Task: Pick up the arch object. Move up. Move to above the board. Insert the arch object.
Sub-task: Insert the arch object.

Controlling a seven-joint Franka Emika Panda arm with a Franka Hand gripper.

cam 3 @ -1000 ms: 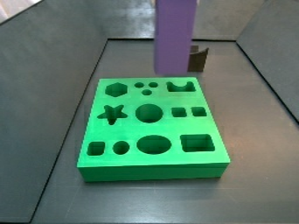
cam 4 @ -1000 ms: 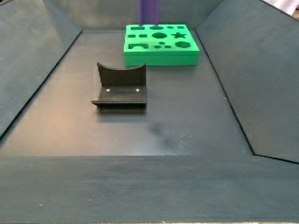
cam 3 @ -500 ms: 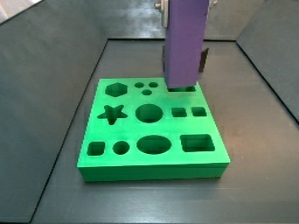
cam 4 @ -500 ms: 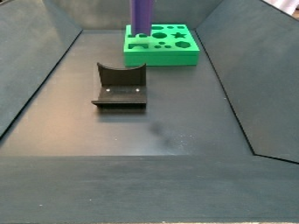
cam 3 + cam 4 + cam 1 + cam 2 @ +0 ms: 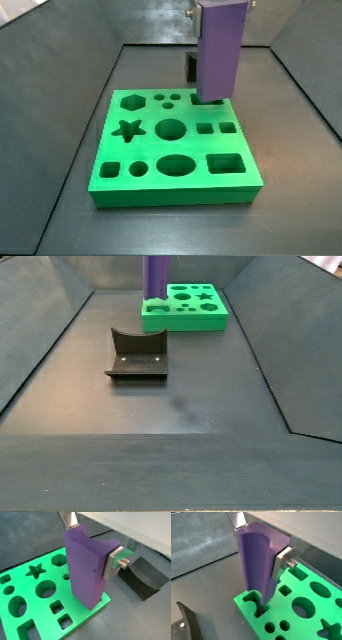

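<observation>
The arch object (image 5: 87,567) is a tall purple block, held upright. My gripper (image 5: 92,539) is shut on its upper end, one silver finger (image 5: 113,559) on each side; this also shows in a wrist view (image 5: 261,539). The board (image 5: 147,150) is a bright green slab with shaped holes. The block (image 5: 219,50) stands over the board's far right corner, its lower end at the notched hole (image 5: 254,601). I cannot tell how deep it sits. In a side view the block (image 5: 156,276) rises from the board (image 5: 187,322), and the gripper is cut off above.
The fixture (image 5: 136,356), a dark L-shaped bracket, stands on the grey floor beside the board; it also shows in both wrist views (image 5: 143,579) (image 5: 188,622). Sloped grey walls (image 5: 40,346) enclose the floor.
The gripper has moved the purple block slightly sideways over the notched corner hole and lowered it, so its lower end now meets the board.
</observation>
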